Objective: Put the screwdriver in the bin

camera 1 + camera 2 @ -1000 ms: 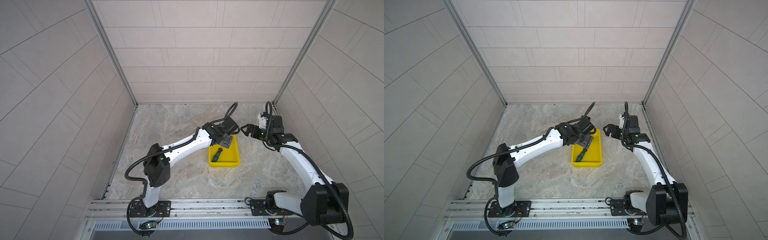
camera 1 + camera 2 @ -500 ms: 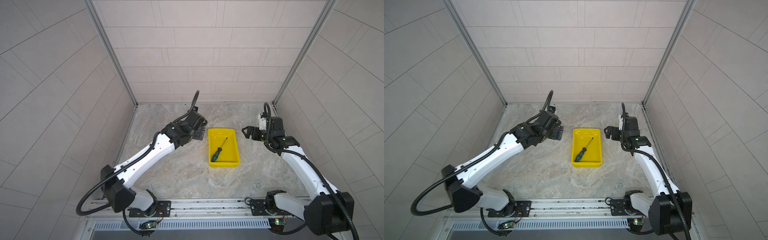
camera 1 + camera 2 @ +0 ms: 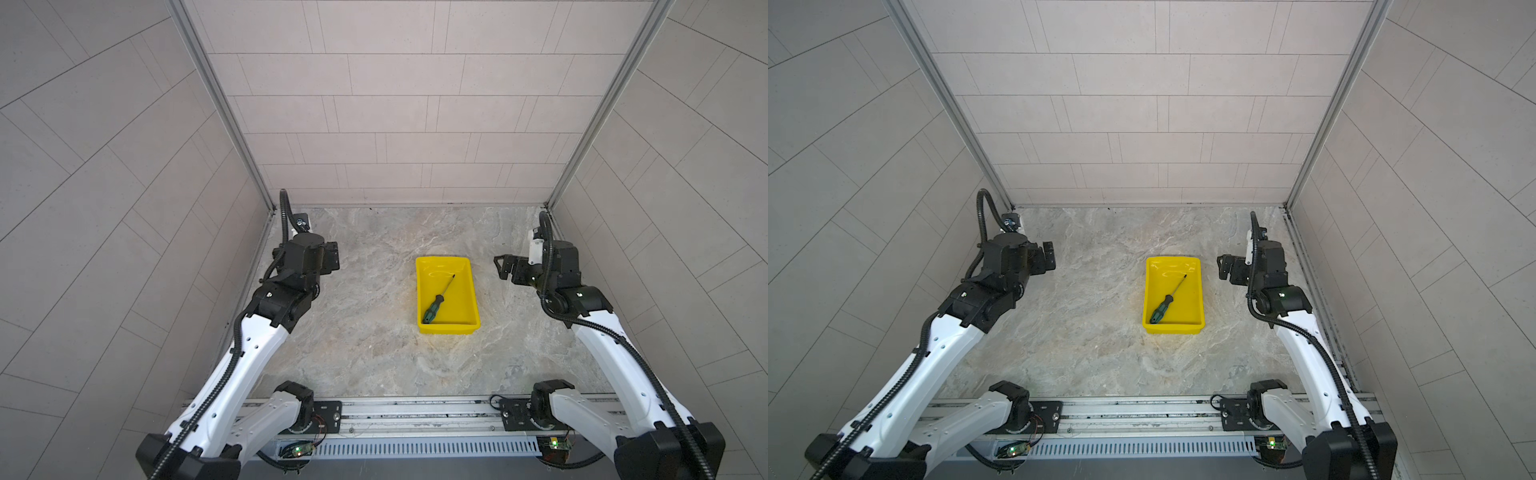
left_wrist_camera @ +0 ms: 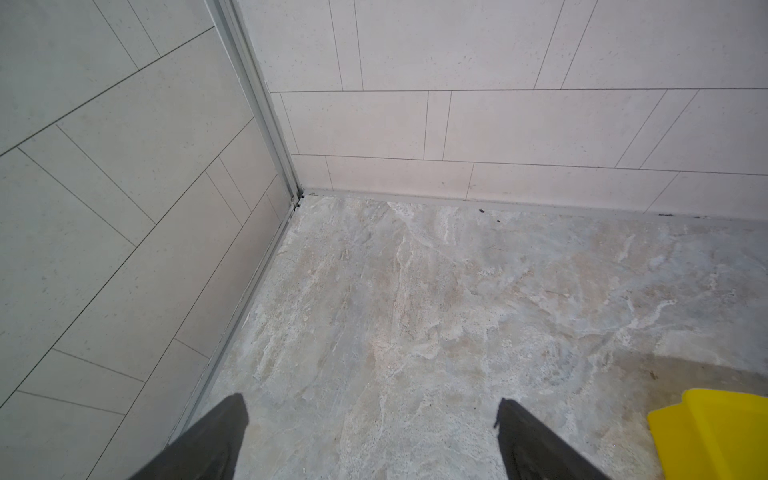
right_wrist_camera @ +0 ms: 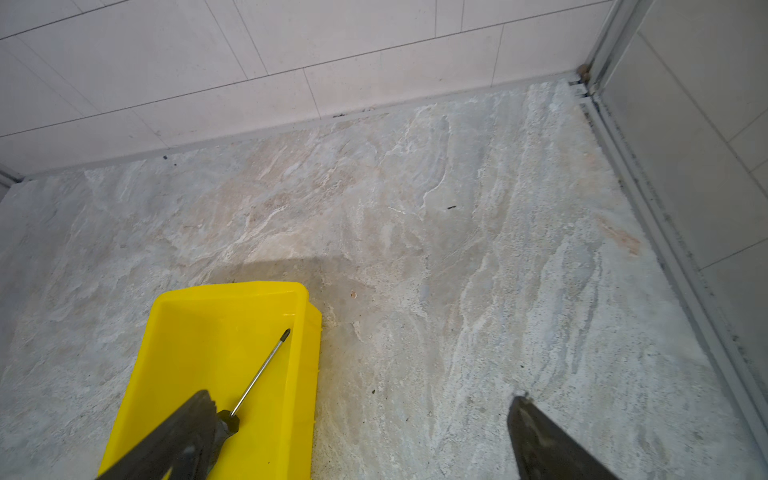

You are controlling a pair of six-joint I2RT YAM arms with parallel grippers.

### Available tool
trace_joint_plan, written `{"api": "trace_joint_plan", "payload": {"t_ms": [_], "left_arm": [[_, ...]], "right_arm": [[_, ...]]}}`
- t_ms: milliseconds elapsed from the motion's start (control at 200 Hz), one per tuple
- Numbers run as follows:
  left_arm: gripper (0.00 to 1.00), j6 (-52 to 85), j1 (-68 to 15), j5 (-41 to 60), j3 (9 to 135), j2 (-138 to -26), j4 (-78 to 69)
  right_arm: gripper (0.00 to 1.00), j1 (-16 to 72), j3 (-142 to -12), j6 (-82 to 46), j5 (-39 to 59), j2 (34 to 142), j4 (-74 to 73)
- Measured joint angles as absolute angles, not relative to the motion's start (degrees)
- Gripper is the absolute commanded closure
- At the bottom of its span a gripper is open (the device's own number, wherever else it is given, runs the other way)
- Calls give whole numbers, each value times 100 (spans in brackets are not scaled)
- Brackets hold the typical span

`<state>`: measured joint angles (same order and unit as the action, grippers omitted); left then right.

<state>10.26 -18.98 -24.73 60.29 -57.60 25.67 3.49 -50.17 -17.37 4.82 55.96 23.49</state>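
The screwdriver (image 3: 436,300) lies slantwise inside the bin (image 3: 449,330), handle toward the near wall. The left tool (image 4: 370,409) and the right tool (image 5: 359,397) gape empty, well off either side. Placing looks done; best to park both arms without brushing the bin.
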Motion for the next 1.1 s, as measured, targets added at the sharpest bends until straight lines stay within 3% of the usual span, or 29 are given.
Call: {"api": "trace_joint_plan", "payload": {"t_ms": [340,661,891,1101], "left_arm": [[0,738,-1264,-2032,6042,-7190,2012],[0,163,-303,-1015,5033,-6860,773],[0,-40,56,-316,4630,-7194,-27],[0,139,233,-311,3273,-7212,-1472]], "right_arm": [[0,349,-4786,-1566,-202,5513,2239],[0,349,-3358,-1232,-670,5522,596],[0,285,-2724,-829,-1275,6401,-987],[0,222,-2388,-572,-1343,7487,-2233]]}}
